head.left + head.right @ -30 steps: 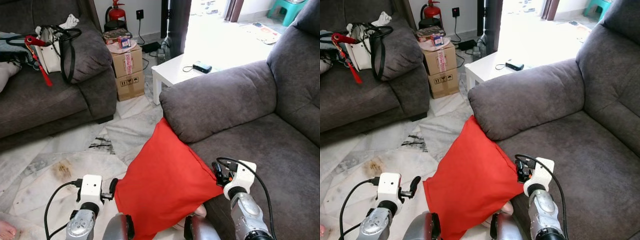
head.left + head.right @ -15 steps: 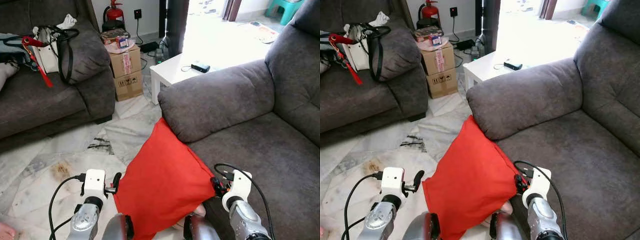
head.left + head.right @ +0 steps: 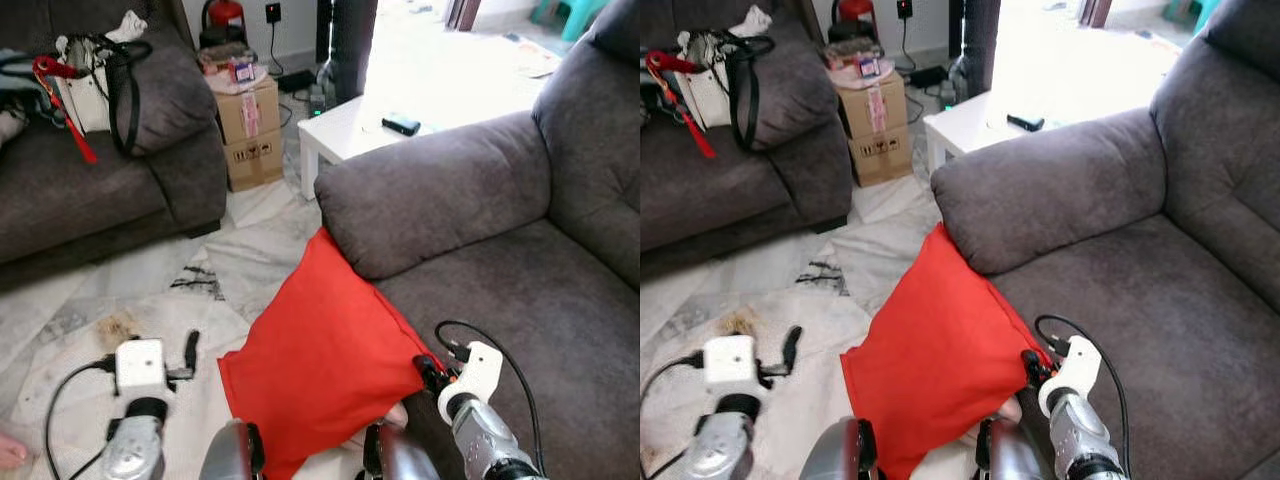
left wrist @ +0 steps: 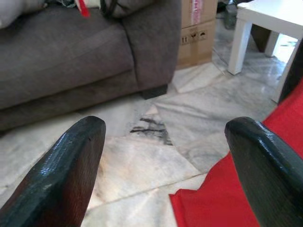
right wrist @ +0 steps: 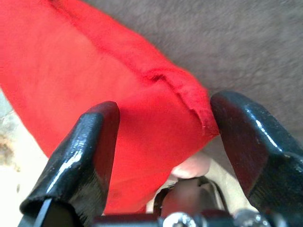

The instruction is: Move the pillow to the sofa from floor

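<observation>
Square red fabric pillow [image 3: 325,365] propped on marble floor [image 3: 150,300] against grey sofa [image 3: 500,260]

Right hand [image 5: 161,137] wide, straddling corner at 4 o'clock; left hand [image 4: 161,165] wide, off at 9; one-sided lift risks slipping.

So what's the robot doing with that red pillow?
It's trying to get the red pillow onto the grey sofa. The pillow leans against the sofa's front, its lower end on the floor. The right gripper is open around one corner; the left gripper is open beside the pillow, over the floor.
</observation>
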Controlling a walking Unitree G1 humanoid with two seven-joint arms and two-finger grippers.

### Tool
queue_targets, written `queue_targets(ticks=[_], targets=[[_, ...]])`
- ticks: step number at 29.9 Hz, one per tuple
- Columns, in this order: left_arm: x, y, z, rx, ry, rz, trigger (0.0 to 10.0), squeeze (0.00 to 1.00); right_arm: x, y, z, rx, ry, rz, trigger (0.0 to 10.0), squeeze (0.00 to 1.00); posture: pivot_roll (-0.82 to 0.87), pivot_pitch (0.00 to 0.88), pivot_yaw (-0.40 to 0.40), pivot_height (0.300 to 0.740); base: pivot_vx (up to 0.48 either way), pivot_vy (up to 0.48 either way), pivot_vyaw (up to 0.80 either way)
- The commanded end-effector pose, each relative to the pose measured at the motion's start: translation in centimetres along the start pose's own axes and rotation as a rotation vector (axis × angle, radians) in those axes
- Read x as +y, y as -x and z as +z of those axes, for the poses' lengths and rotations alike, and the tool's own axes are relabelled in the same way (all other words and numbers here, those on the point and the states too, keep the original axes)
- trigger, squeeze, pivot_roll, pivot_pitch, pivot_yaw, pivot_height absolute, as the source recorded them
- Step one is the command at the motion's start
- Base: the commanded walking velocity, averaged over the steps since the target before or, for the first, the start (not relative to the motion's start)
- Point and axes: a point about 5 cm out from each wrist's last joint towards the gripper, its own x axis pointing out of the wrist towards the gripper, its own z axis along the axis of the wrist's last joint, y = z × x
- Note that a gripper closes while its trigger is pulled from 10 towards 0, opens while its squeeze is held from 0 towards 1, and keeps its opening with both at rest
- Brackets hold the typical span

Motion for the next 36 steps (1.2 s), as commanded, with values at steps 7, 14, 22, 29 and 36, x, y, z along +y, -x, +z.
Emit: queue_targets(ticks=[7,14,22,29,36], targets=[[-1.4,0.1,-0.5,0.046,0.035,-0.044,10.0,0.00,-0.4,0.3,-1.0,0.015,-0.031,-0.008,10.0,0.00,-0.02,0.191,-0.025,0.636,0.000,0.000,0.00],[-3.0,0.6,0.3,0.044,0.083,-0.104,10.0,0.00,0.2,0.3,-1.2,-0.015,-0.178,0.034,10.0,0.00,0.00,0.214,-0.030,0.636,0.000,0.000,0.00],[-2.9,1.2,0.5,0.054,0.087,-0.123,10.0,0.00,1.1,0.1,-0.9,-0.051,-0.225,0.102,10.0,0.00,0.02,0.239,-0.029,0.636,0.000,0.000,0.00],[-3.3,1.1,0.7,0.067,0.096,-0.134,10.0,0.00,1.2,0.0,-0.5,-0.057,-0.205,0.114,10.0,0.55,0.02,0.241,-0.033,0.636,0.000,0.000,0.00],[-3.7,1.0,0.8,0.071,0.103,-0.142,10.0,0.00,0.4,0.1,0.0,-0.088,-0.203,0.091,10.0,1.00,0.01,0.234,-0.036,0.636,0.000,0.000,0.00]])
